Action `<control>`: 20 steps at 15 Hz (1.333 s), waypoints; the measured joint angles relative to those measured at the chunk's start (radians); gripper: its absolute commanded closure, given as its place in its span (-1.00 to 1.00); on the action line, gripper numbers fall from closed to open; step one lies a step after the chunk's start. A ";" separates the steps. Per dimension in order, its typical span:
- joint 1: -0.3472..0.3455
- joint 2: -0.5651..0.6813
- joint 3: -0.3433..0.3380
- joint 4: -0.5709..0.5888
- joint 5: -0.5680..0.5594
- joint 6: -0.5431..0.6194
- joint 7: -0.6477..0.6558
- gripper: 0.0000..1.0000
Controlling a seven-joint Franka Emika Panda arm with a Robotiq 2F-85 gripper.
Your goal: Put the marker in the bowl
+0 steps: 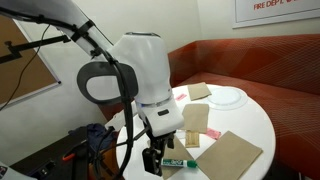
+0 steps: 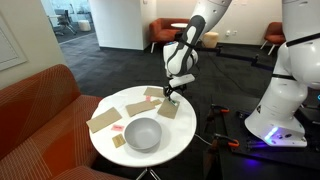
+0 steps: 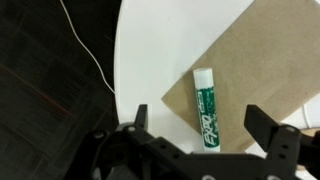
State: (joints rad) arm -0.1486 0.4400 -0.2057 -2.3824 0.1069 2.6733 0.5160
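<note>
**While the Jaws Stand Wide, the Marker Lies Outside the Bowl**

Although the gripper (image 3: 200, 115) hangs right above the marker (image 3: 207, 108), it grips nothing. In the wrist view its 2 dark fingers (image 3: 140, 120) stand far apart, 1 on each side of the marker, and neither touches it. The marker lies flat on a brown cardboard sheet (image 3: 250, 60), its green-and-white barrel showing printed lettering. The sheet rests on the round white table (image 3: 150, 60), and a thin pale cable (image 3: 85, 50) trails over the dark floor beyond the table's edge.

In an exterior view the grey-white bowl (image 2: 143, 133) sits upright on the table. The gripper (image 2: 170, 97) is on the far side of the bowl and well apart from it, so the marker beneath it is well apart from the bowl too. A cardboard piece (image 2: 139, 107) lies between bowl and gripper, and another piece (image 2: 103, 120) lies near the bowl. A small pink thing (image 2: 117, 129) lies just beside the bowl, and an orange sofa (image 2: 40, 110) curves around the bowl's side of the table.

In an exterior view the marker (image 1: 180, 162) shows as a short green strip just beside the gripper (image 1: 155, 158).
</note>
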 measured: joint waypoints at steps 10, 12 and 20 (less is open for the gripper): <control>0.000 0.050 -0.008 0.032 0.006 0.004 0.000 0.00; 0.000 0.059 -0.008 0.041 0.006 0.004 0.000 0.39; 0.002 0.084 -0.008 0.075 0.006 0.004 0.000 0.90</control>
State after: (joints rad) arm -0.1463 0.5239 -0.2136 -2.3072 0.1127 2.6769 0.5160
